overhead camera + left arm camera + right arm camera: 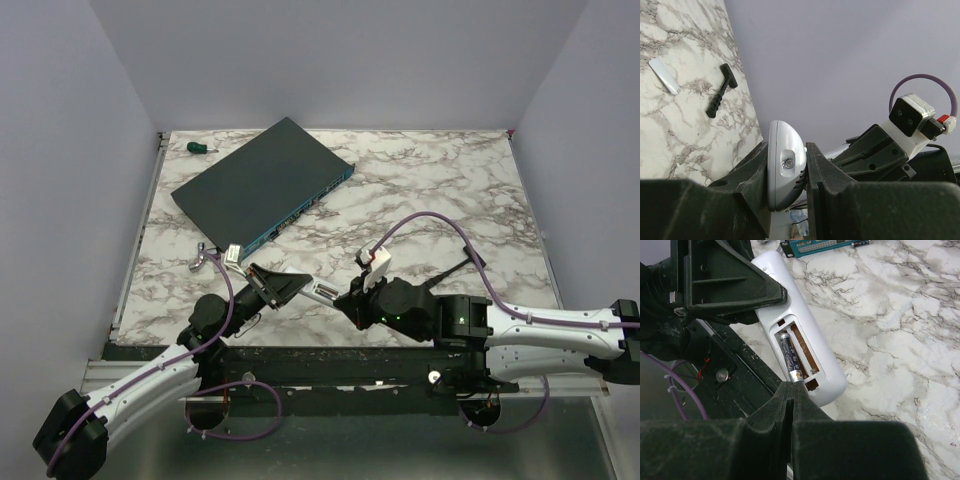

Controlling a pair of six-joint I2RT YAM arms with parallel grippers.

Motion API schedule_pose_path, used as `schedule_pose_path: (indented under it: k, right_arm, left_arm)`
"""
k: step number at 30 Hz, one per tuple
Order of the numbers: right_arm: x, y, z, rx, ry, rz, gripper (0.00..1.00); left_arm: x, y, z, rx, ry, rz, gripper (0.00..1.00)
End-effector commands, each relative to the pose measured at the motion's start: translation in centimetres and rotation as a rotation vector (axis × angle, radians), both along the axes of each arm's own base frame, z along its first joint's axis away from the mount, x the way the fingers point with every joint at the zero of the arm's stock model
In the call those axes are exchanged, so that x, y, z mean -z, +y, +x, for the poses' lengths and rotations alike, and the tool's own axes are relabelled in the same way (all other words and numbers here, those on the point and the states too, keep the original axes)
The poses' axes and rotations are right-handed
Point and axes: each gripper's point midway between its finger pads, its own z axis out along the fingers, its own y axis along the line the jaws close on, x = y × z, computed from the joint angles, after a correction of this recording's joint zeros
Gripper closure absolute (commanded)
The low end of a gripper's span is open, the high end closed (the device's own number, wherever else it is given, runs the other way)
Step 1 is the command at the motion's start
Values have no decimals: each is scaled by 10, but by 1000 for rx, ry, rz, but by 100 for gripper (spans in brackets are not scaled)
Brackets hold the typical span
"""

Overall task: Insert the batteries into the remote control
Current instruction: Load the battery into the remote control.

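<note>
The white remote control (pixel 832 360) lies back-up with its battery compartment open. One dark blue battery (pixel 788 355) lies in the left slot; the slot beside it shows bare brown. My left gripper (pixel 730 285) is shut on the remote's far end; the left wrist view shows that rounded end (pixel 786 167) clamped between the fingers, with the gripper (pixel 788 150) around it. My right gripper (pixel 792 388) is shut, with its tips against the battery's metal end. From above, the remote (pixel 322 292) spans between the left gripper (pixel 290 286) and the right gripper (pixel 347 299) at the table's near edge.
A large flat dark network box (pixel 262 185) lies at the back left, with a green screwdriver (pixel 200 147) behind it. A white battery cover (pixel 664 76) and a black tool (pixel 721 90) lie on the marble. Small metal and white parts (pixel 218 256) sit left of the left gripper.
</note>
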Motion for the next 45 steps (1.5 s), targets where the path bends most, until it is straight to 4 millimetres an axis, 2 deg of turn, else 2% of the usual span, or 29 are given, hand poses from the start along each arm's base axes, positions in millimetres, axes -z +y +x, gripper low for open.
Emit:
schedule_pose_path:
  k: [1, 30, 45]
  right_arm:
    - [-9, 4, 4, 3, -16, 11, 98]
    - [-10, 1, 12, 38, -31, 6, 98]
    - [-5, 5, 17, 45, -19, -9, 98]
  left_arm:
    - [-12, 1, -1, -3, -23, -39, 100]
    - [-15, 0, -4, 10, -46, -42, 100]
    - [-30, 2, -10, 18, -145, -59, 100]
